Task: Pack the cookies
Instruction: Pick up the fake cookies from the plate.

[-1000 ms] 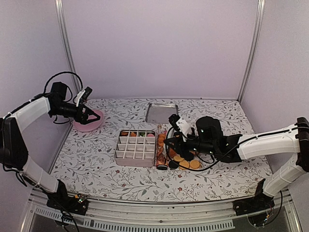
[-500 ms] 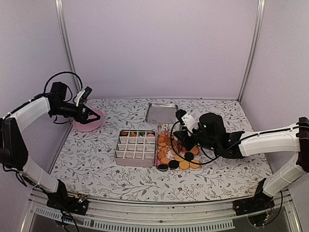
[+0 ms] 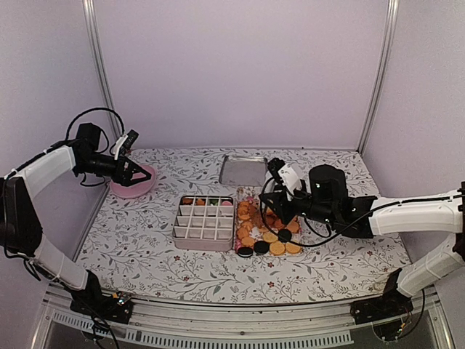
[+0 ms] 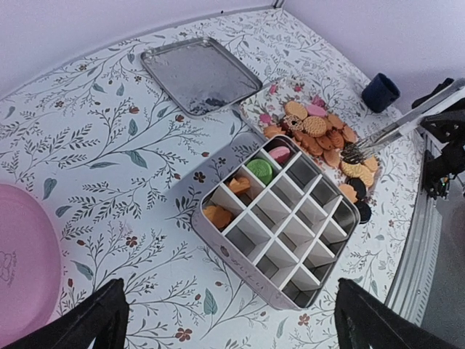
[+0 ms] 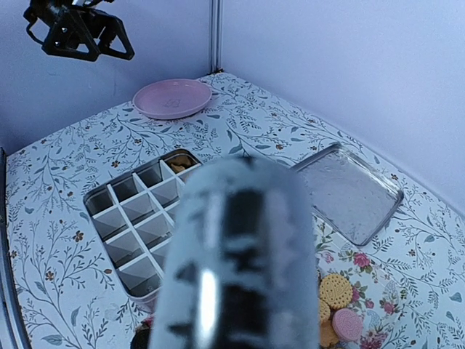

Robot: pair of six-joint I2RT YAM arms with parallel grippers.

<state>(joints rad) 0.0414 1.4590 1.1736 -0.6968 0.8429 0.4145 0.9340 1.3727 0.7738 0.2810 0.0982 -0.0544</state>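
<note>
The cookies [image 3: 265,227], mostly golden-orange with a few black and pink, lie piled on a floral tray [image 3: 251,193]; they also show in the left wrist view [image 4: 323,134]. A few orange cookies [image 4: 218,214], a green one [image 4: 259,169] and a pink one [image 4: 280,153] sit in the far row of a white divided box [image 3: 205,231]. My right gripper [image 3: 282,190] is shut on metal tongs [image 4: 378,137], which fill the right wrist view as a blur [image 5: 240,269] above the pile. My left gripper [image 3: 138,174] is open and empty over the far left.
A pink plate [image 3: 134,187] sits at the far left under my left gripper, also in the right wrist view [image 5: 172,98]. A metal lid [image 3: 243,169] lies behind the box. A small dark blue object [image 4: 381,91] stands beyond the cookies.
My right arm has drawn back to the right and risen with the tongs, uncovering the cookie pile. The left arm has not moved.
</note>
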